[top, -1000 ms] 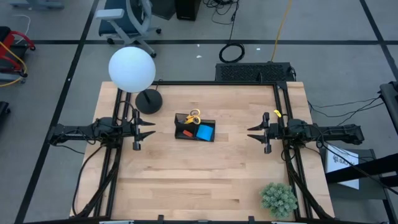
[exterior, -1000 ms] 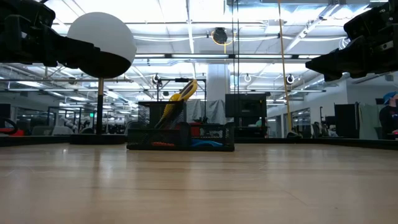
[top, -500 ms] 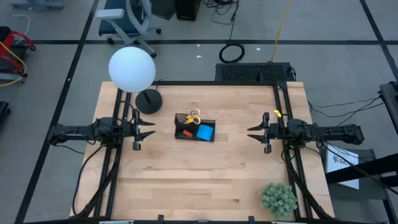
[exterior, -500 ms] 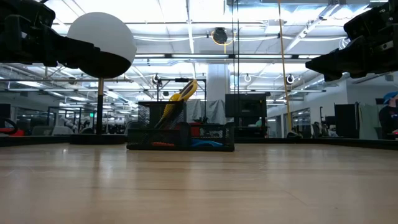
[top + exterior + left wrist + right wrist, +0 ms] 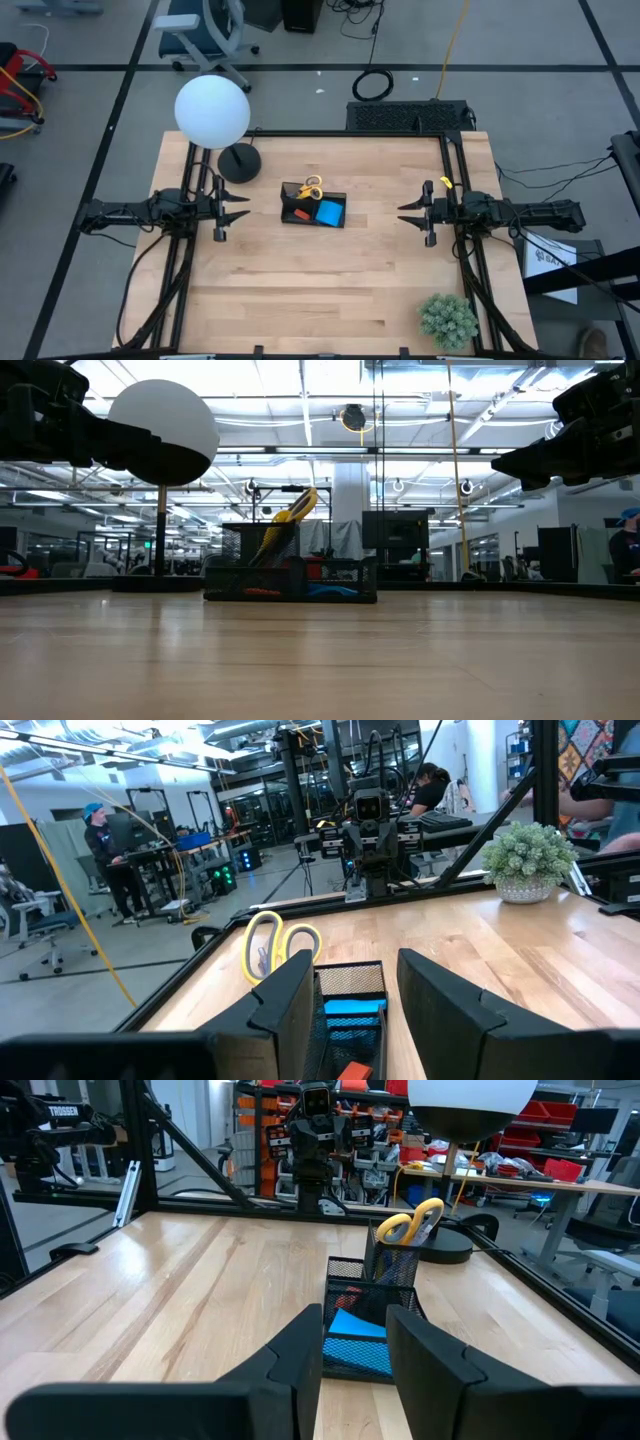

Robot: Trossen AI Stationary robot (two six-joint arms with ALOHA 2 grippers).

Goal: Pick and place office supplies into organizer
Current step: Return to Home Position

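A small black mesh desk organizer (image 5: 288,200) sits near the middle of the light wooden table (image 5: 320,290). Its tall cup compartment holds a pair of yellow-handled scissors (image 5: 312,186), standing blades down. The loops lean out above the rim, as the low view shows. A bright blue square pad (image 5: 329,212) lies in the low compartment on the side of the organizer facing the right arm. A small orange eraser (image 5: 300,213) lies in the low part on the side facing the left arm. Whether pens also stand in the cup cannot be told.

The left gripper (image 5: 243,208) hangs above the table well apart from the organizer and points toward it. Its fingers are spread and nothing is between them. The right gripper (image 5: 402,215) hangs well apart on the organizer's opposite side and also faces it, with its fingers parted and empty. Each wrist view looks through the gap between its own fingers straight at the organizer.

A black round lamp base (image 5: 239,162) stands just beyond the organizer's scissors corner, with a white globe shade (image 5: 212,110) above it. A green plant ball (image 5: 447,318) sits far from the organizer, at the table's near corner on the right arm's side.
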